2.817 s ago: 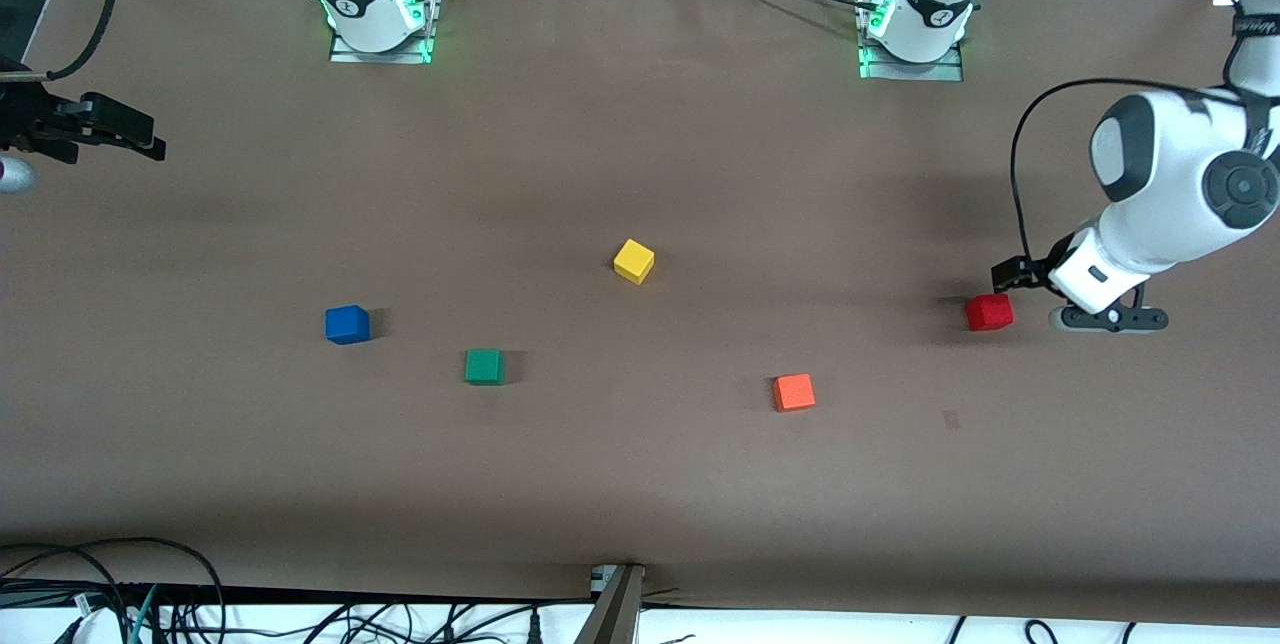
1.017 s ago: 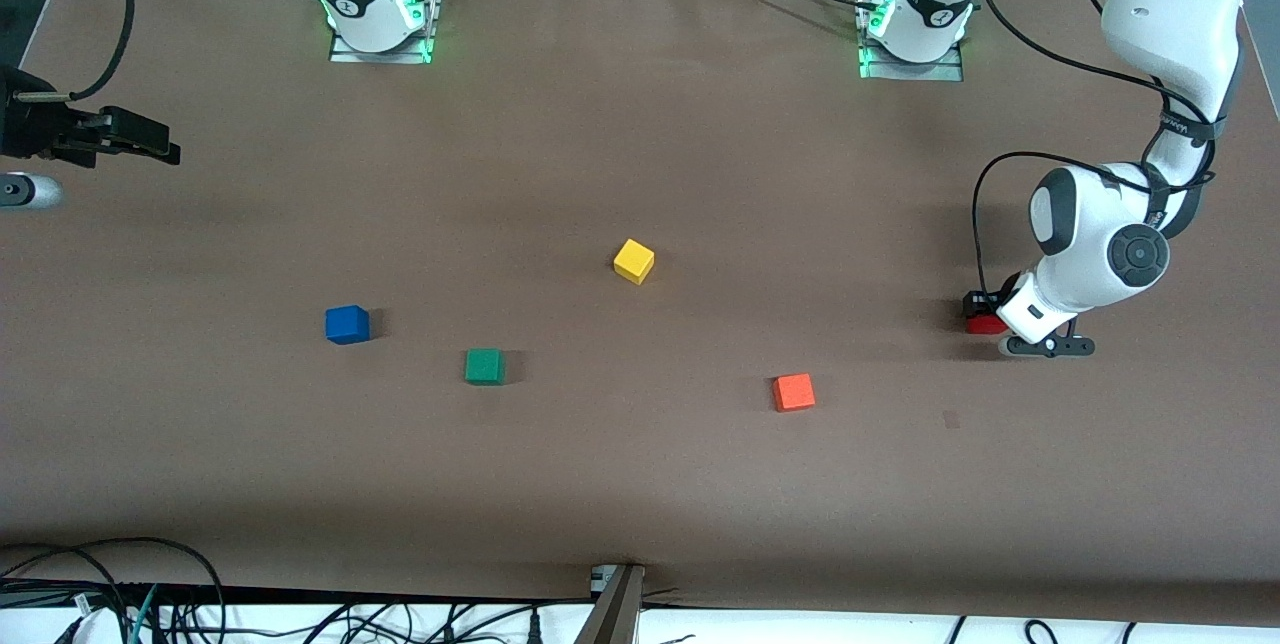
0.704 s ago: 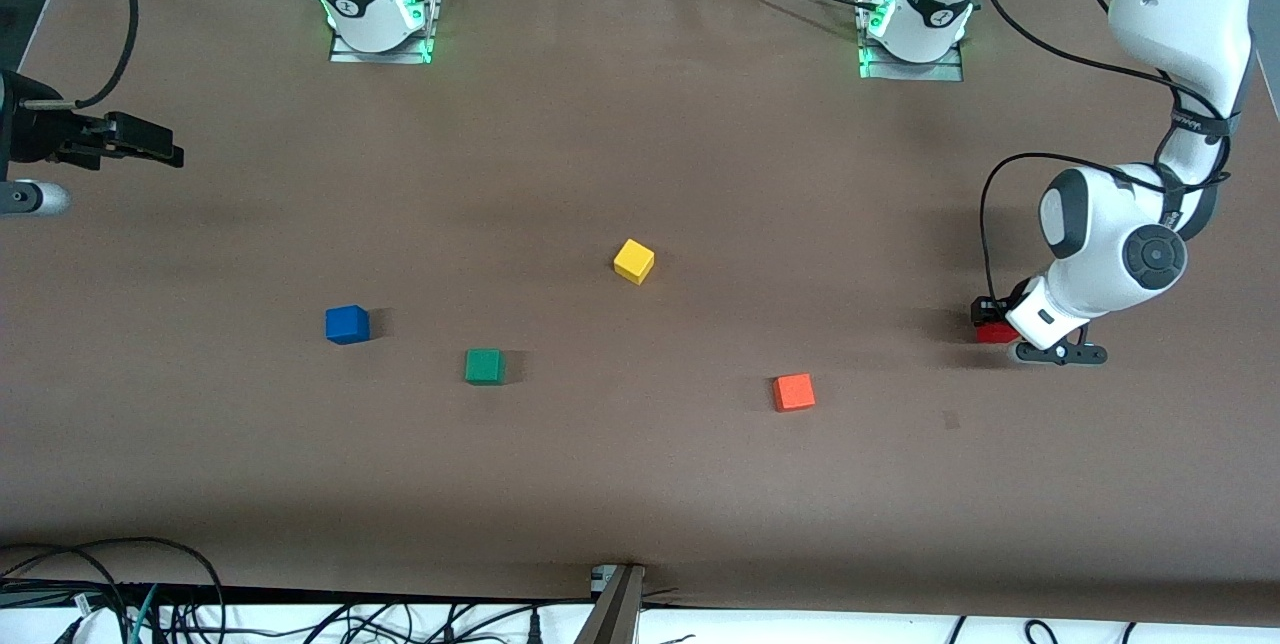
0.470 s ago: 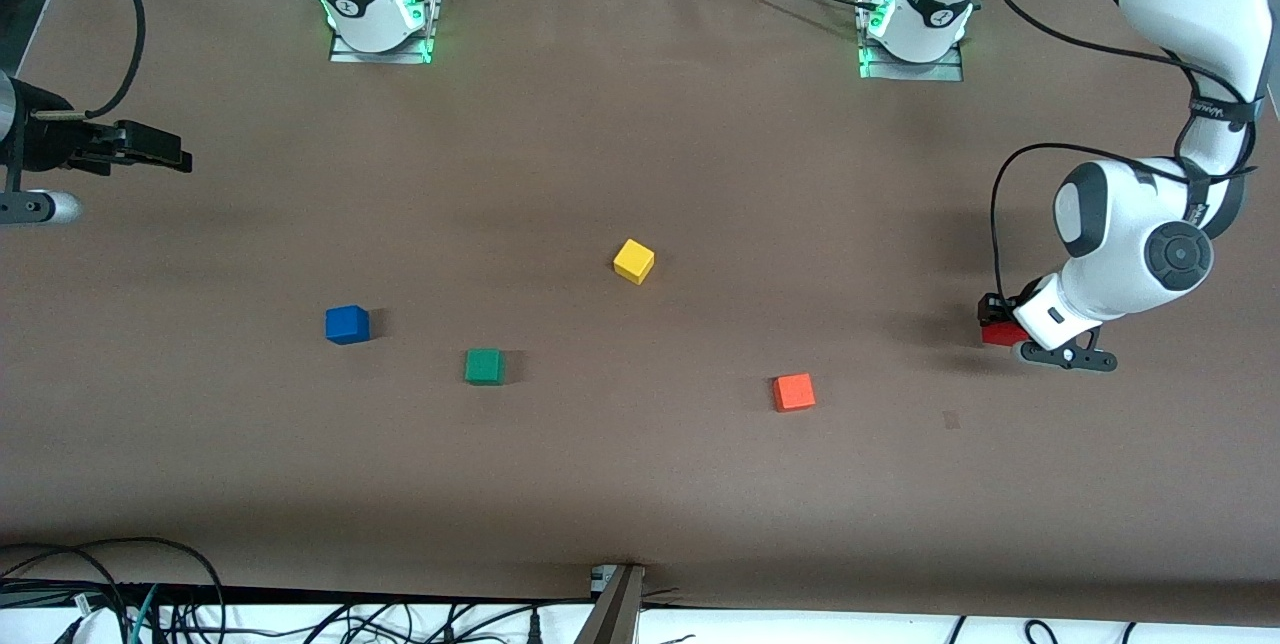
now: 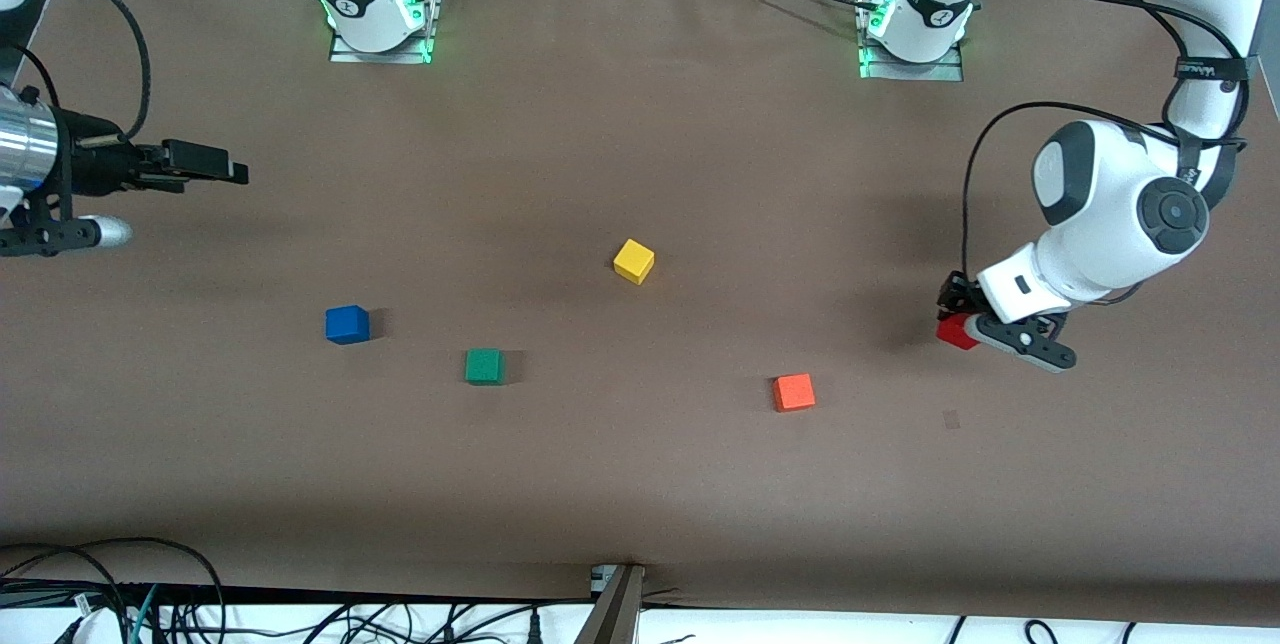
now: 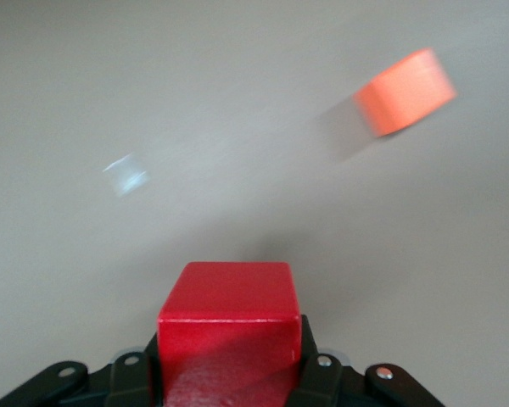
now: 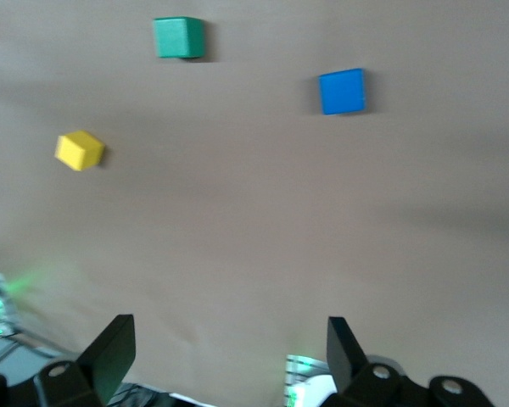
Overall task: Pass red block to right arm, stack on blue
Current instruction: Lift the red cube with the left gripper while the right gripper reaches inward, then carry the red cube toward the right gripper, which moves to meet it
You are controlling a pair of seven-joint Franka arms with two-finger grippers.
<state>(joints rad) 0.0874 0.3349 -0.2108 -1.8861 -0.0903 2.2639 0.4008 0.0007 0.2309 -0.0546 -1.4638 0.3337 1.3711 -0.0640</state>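
The red block (image 5: 957, 332) (image 6: 229, 335) is clamped in my left gripper (image 5: 960, 320) (image 6: 229, 373), which is shut on it and holds it well above the table at the left arm's end. The blue cube (image 5: 347, 324) (image 7: 342, 91) rests on the table toward the right arm's end. My right gripper (image 5: 215, 167) (image 7: 229, 343) hangs open with nothing between its fingers, over the table edge at the right arm's end, pointing toward the table's middle.
An orange cube (image 5: 794, 391) (image 6: 405, 91) lies near the held red block, nearer the front camera. A yellow cube (image 5: 633, 261) (image 7: 79, 150) sits mid-table and a green cube (image 5: 484, 365) (image 7: 179, 37) beside the blue one. Both arm bases (image 5: 377, 4) stand at the table's top edge.
The left gripper closed on the red block and has lifted it, shifting slightly toward the table's middle. The right gripper has advanced inward from the table edge.
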